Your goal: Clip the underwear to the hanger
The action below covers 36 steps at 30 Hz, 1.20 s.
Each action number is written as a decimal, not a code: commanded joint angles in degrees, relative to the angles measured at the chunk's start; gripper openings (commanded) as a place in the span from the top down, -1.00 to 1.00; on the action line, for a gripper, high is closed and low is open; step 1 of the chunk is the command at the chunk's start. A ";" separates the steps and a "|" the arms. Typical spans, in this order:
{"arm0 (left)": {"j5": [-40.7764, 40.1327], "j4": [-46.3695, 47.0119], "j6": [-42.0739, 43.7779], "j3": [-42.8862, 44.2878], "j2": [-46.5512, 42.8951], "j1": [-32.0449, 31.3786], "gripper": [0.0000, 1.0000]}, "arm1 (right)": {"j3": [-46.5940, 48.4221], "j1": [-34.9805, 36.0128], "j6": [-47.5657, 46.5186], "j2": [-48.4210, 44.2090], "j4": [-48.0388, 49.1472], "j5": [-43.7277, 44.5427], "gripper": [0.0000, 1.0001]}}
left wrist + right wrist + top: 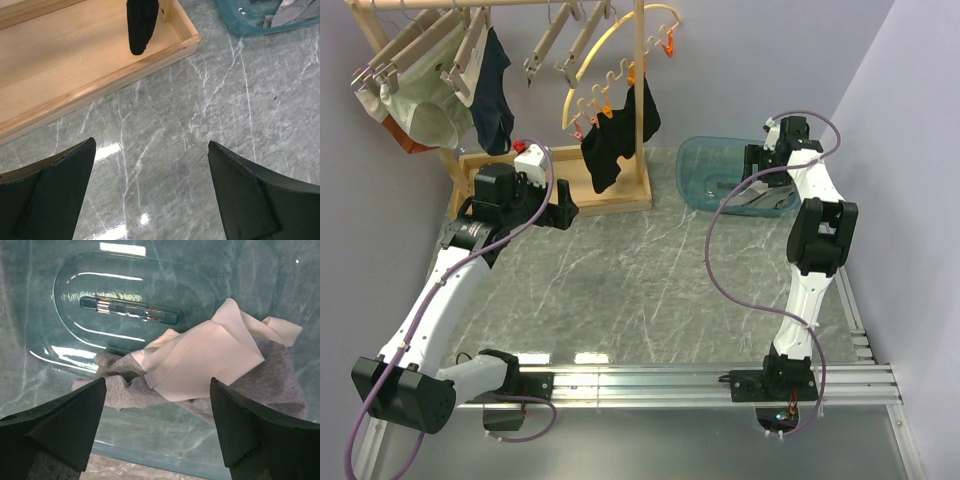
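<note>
Looking down on a grey marble tabletop [620, 290], with a wooden rack [620, 195] at far left carrying the hanger [552, 42] among others. Finding the underwear [200, 360] lying crumpled inside a teal basin [692, 160] at far right. Holding the right hand [157, 382] spread wide just above it, gripping nothing. Hovering the left hand [151, 145], equally wide and empty, beside the rack's base.
</note>
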 commanded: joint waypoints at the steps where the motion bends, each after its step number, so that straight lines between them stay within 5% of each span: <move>1: 0.47 0.46 0.91 2.07 -0.90 -0.13 -0.99 | 2.69 -0.09 1.41 1.71 0.52 0.22 -0.80; 11: 0.65 0.55 1.08 2.78 0.07 -0.13 -0.99 | 3.49 0.17 0.09 3.21 -0.01 2.33 -0.29; 14: 0.73 0.63 1.08 3.13 0.50 -0.13 -0.99 | 3.49 0.17 -0.61 2.86 -0.54 2.25 0.18; 16: 0.56 0.46 1.00 3.65 0.68 -0.13 -0.99 | 3.75 0.17 -1.13 2.51 -1.24 1.98 0.67; 19: -0.06 0.19 0.64 4.44 0.60 -0.13 -0.99 | 4.19 0.17 -1.58 0.14 -1.68 1.37 1.00; 36: 1.44 0.02 -5.60 7.96 2.18 2.24 -0.99 | -5.21 -1.93 -8.43 -32.64 -0.62 -1.27 1.00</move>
